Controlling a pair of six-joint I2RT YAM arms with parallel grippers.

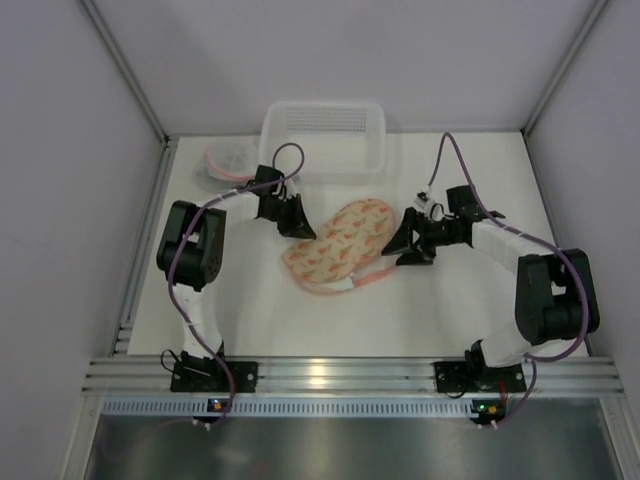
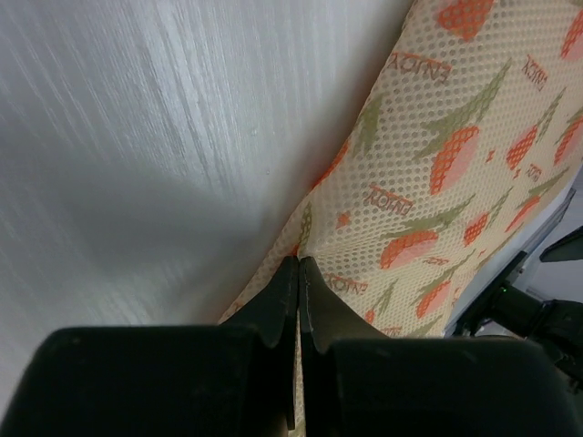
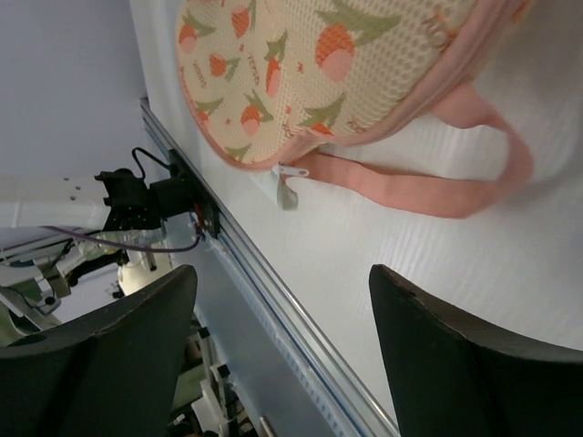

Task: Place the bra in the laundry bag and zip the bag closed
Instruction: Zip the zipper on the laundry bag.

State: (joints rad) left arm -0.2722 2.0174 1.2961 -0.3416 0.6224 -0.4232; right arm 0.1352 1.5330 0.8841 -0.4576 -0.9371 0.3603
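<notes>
Laundry bag (image 1: 340, 245) is an oval mesh pouch (tulip-printed, pink-trimmed).

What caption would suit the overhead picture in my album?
Left gripper pinches the edge of a patterned mesh laundry bag on the table; right gripper open nearby.

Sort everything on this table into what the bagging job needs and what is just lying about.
For the job:
- laundry bag, printed mesh
- its zipper pull
- left gripper, shut on the bag's edge
- right gripper, open beside the bag

Lying about:
- white plastic basket at the back
- pale bundle at the back left, too small to identify
</notes>
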